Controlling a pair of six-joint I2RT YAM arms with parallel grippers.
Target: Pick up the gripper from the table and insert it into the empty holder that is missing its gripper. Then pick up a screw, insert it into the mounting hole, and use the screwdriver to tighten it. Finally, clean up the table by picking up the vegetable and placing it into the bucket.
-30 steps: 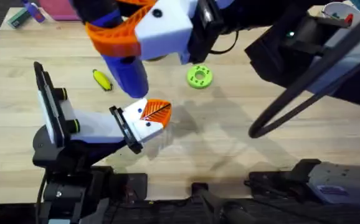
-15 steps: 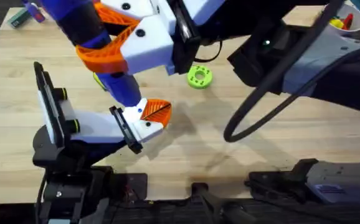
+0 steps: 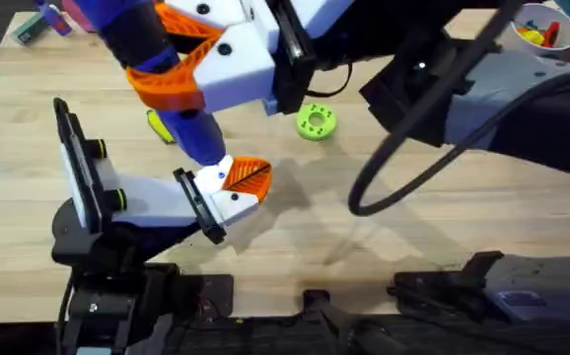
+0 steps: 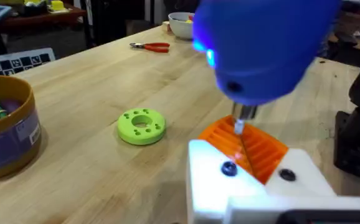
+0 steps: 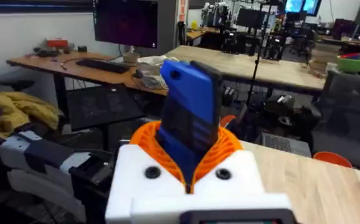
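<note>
My right gripper (image 3: 172, 61) reaches across the table, shut on the blue screwdriver (image 3: 194, 136), which stands between its orange pads (image 5: 227, 144). The screwdriver (image 4: 261, 43) slants down, and its thin metal tip touches the orange gripper (image 4: 264, 149) seated in the white holder (image 4: 211, 177). Both belong to my left gripper (image 3: 253, 183), which looks shut and lies low over the table (image 3: 384, 256). The yellow vegetable (image 3: 159, 124) lies just behind the screwdriver, partly covered by it. The bucket (image 4: 5, 134) stands close by at the left edge of the left wrist view with something green inside.
A green ring (image 3: 315, 121) lies on the wood behind the holder. Red-handled pliers (image 4: 151, 46) and a white bowl (image 3: 541, 30) sit near the far edge. The right arm's dark body and cable span the table's right half.
The right arm has swung left with the screwdriver, tilting it more, while the tip stayed at the holder. The vegetable is now partly covered. The left arm has not moved.
</note>
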